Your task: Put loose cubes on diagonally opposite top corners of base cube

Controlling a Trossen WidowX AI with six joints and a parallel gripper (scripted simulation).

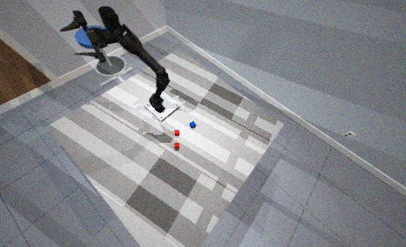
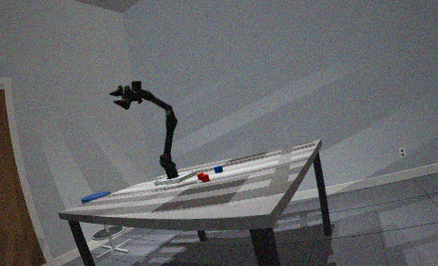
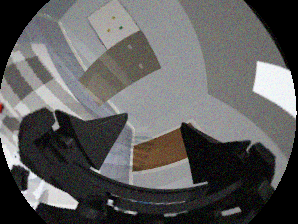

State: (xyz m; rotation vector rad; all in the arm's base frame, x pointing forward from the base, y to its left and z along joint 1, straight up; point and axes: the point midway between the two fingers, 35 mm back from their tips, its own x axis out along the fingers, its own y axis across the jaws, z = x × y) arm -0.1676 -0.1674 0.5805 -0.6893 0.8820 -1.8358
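A blue cube sits on the table, apart from two red cubes. One red cube is nearer the blue cube. The other red cube stands a short gap from it; in the exterior view the two reds overlap. Nothing is stacked on any cube. My gripper is open and empty, high above the table and far from the cubes, pointing away from them. A bit of red shows at the wrist view's left edge.
The arm's white base plate lies on the table near the cubes, with the arm rising from it. A blue-seated stool stands beside the table, below the gripper. Walls and a brown door are beyond.
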